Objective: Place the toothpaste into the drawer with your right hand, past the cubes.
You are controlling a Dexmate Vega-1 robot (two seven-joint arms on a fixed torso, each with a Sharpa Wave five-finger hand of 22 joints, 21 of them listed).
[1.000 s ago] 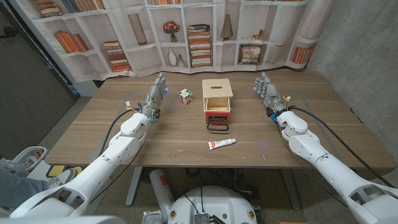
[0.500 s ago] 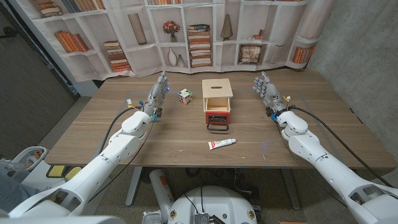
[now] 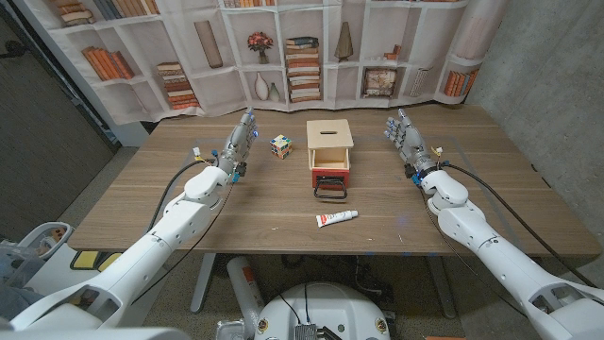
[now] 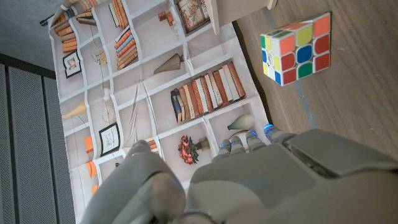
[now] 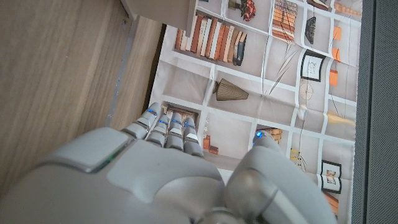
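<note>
Two hands are up above the wooden table (image 3: 264,203), one on each side, and neither has hold of anything. Over on the left, the left hand (image 3: 238,144) hovers edge-down with its fingers stretched out straight toward the far end, nothing between them. On the right, the right hand (image 3: 404,138) mirrors it, fingers extended and slightly apart, palm upright, well clear of everything.

Down the middle sits the small wooden box (image 3: 329,142) with a slot in its top, and its red drawer (image 3: 329,177) is pulled out toward the near edge, a black wire handle at its front. Just in front of that drawer, nearer the robot, lies the toothpaste (image 3: 337,218), a white tube with a red band, flat on the table and angled a little, touching nothing. It is well apart from the right hand.

Left of the box stands a Rubik's cube (image 3: 281,145), near the left hand's fingertips but apart from them. From the left wrist view that cube (image 4: 296,49) shows its orange, blue, yellow and green stickers clearly, resting on the wood just beyond the hand (image 4: 261,180).

Behind the table hangs a printed bookshelf backdrop (image 3: 283,47).
</note>
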